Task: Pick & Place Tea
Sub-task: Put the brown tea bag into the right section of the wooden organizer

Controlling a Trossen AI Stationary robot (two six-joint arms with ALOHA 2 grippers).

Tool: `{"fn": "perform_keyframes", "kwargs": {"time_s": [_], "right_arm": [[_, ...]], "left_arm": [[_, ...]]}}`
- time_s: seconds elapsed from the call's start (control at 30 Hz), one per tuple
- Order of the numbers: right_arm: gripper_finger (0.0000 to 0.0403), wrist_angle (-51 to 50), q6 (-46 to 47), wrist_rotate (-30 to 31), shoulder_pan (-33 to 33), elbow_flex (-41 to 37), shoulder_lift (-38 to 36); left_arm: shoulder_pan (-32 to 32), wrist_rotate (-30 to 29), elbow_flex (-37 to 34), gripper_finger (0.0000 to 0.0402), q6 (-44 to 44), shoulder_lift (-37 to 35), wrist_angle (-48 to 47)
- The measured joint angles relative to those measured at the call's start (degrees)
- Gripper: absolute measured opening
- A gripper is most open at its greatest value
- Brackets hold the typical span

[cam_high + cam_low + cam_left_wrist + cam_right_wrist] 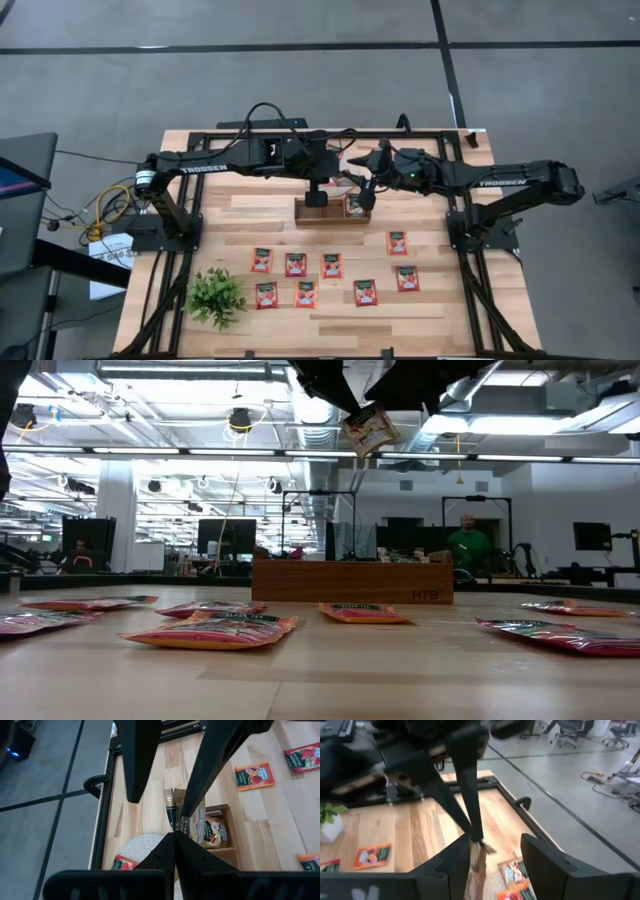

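Note:
A pale tea sachet (370, 430) with a dark green top hangs in the air above the long wooden tray (322, 212). My left gripper (175, 837) is shut on it. My right gripper (495, 857) is open around it, the sachet (480, 854) standing close to one of its fingers (457, 860). In the high view both grippers meet over the tray's right half (352, 188). Several red-orange sachets (296, 264) lie flat on the near half of the table. More sachets (215, 831) sit in the tray's right compartment. My left gripper pinches the sachet between its two fingers at one edge (178, 831), slanting down from above. The sachet is lifted clear and hangs tilted below the fingers (372, 432), over the tray. My right gripper has one finger (192, 800) in front of the sachet; I cannot tell whether it touches.
A round pale woven mat (142, 847) with a few sachets (512, 872) on it lies behind the tray at the far edge. A small green plant (215, 296) stands at the near left corner. A person in green (468, 542) is in the room beyond the table.

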Motion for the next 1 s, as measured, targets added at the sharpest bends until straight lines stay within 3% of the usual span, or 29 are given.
{"fn": "perform_keyframes", "kwargs": {"time_s": [0.23,0.87,1.0], "right_arm": [[0.0145,-0.03,1.02,-1.3,0.01,0.11,-0.02],[0.0006,-2.31,1.91,-1.89,-0.24,0.11,-0.02],[0.0004,-2.44,3.48,-2.72,-0.26,0.11,-0.04]], "left_arm": [[0.0,0.0,0.0,0.0,0.02,-0.04,0.01],[0.02,0.02,-0.04,0.0,0.0,-0.04,0.04],[0.02,0.04,-0.04,0.0,0.0,-0.07,0.02]]}}
